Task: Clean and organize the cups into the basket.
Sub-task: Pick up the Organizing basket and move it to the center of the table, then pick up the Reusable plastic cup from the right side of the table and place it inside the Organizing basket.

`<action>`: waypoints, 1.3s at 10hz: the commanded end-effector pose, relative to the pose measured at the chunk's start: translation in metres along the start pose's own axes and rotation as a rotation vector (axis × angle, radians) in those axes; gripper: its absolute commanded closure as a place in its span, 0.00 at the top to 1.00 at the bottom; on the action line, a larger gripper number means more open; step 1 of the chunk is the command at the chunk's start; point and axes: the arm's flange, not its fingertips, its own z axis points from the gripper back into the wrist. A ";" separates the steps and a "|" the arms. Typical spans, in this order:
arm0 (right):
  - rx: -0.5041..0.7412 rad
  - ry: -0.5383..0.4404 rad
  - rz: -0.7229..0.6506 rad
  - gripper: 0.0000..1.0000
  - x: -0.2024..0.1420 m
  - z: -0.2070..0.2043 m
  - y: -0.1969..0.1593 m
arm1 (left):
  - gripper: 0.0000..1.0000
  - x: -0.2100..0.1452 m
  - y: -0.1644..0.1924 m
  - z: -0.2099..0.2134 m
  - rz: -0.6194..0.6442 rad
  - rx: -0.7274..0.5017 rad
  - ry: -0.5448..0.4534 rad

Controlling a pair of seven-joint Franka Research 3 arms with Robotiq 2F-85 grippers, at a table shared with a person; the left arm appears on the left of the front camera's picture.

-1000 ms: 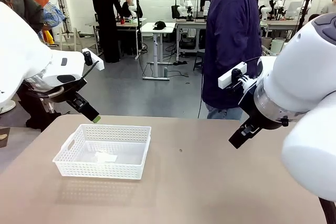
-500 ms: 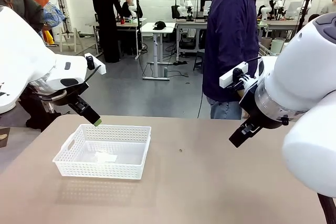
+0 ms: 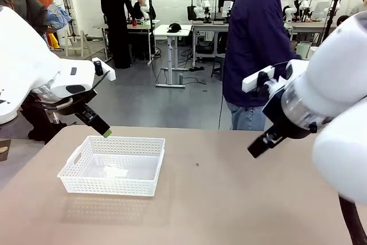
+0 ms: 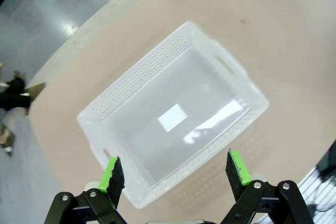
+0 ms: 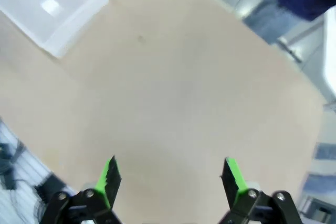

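- A shallow white lattice-sided basket (image 3: 109,185) sits on the left half of the tan table (image 3: 241,205), with a handle slot cut into its near-left end.
- The left gripper (image 3: 105,132) hangs in the air above the basket's far-left corner, jaws spread wide and holding nothing.
- Seen from the left wrist, the left gripper (image 4: 173,167) looks at a slant down into the basket (image 4: 157,61), its green pads (image 4: 111,170) apart on either side of one long wall.
- A bright rectangular patch (image 4: 172,117) shows on the basket floor; whether it is a label or a reflection cannot be told.
- The right gripper (image 3: 255,150) hovers over bare tabletop on the right side, well apart from the basket, tilted down and to the left.
- In the right wrist view, the right gripper (image 5: 170,174) is released and empty above the plain surface, with the basket (image 5: 73,35) far off in the upper left corner.
- A small dark speck (image 3: 196,164) marks the table between basket and right gripper.
- A person (image 3: 255,44) in a dark blue hooded jacket and jeans stands at the table's far edge, right of the middle.
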 end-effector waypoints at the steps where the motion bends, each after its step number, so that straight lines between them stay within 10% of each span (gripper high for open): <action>1: 0.347 -0.149 -0.317 1.00 -0.041 0.021 -0.048 | 1.00 -0.007 0.036 0.025 0.196 -0.338 -0.126; 5: 0.670 -0.213 -0.696 1.00 -0.098 0.030 -0.140 | 1.00 -0.036 0.117 0.031 0.533 -0.816 -0.153; 13: 0.975 -0.204 -0.809 1.00 -0.198 0.002 -0.263 | 1.00 -0.115 0.232 -0.007 0.885 -1.055 -0.238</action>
